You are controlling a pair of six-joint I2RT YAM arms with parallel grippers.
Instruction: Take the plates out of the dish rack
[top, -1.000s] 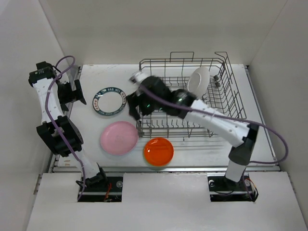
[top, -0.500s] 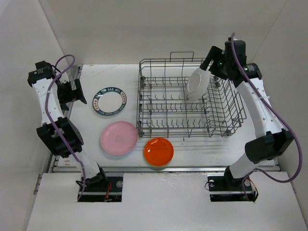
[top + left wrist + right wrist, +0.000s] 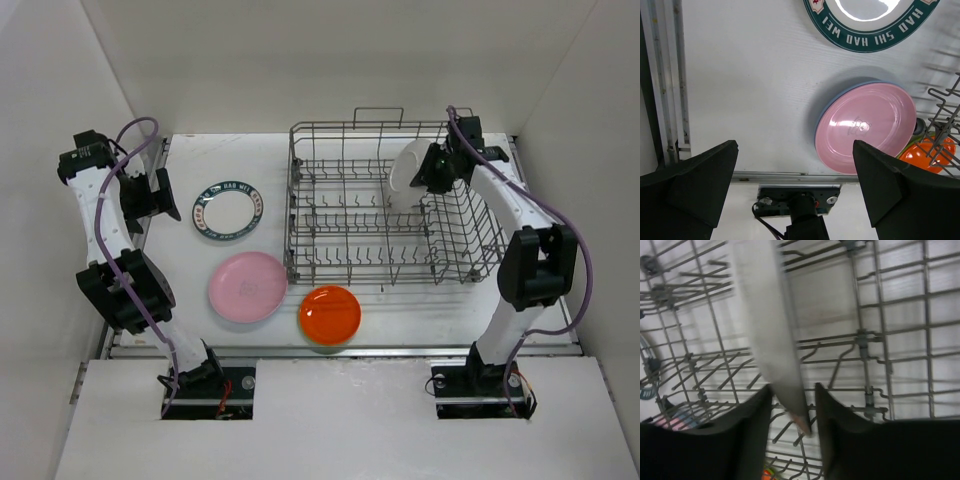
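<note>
One white plate (image 3: pixel 410 172) stands on edge in the far right part of the grey wire dish rack (image 3: pixel 340 240). My right gripper (image 3: pixel 432 170) is at its right side. In the right wrist view the plate's rim (image 3: pixel 767 315) runs down between the jaws of the right gripper (image 3: pixel 793 390); it touches the left finger and a thin gap shows at the right one. My left gripper (image 3: pixel 150 195) hovers open and empty at the table's left edge, and in its own view the left gripper (image 3: pixel 794 150) has table, metal rail and a black mount between its fingers.
Three plates lie on the table left of and in front of the rack: a white one with a dark lettered ring (image 3: pixel 228 210), a pink one (image 3: pixel 247 286) and an orange one (image 3: pixel 330 313). White walls close in on both sides. A rail (image 3: pixel 665 85) runs along the left edge.
The right arm has swung from the rack's left end to its far right corner, and its jaws have narrowed round the white plate's rim. The left arm has not moved.
</note>
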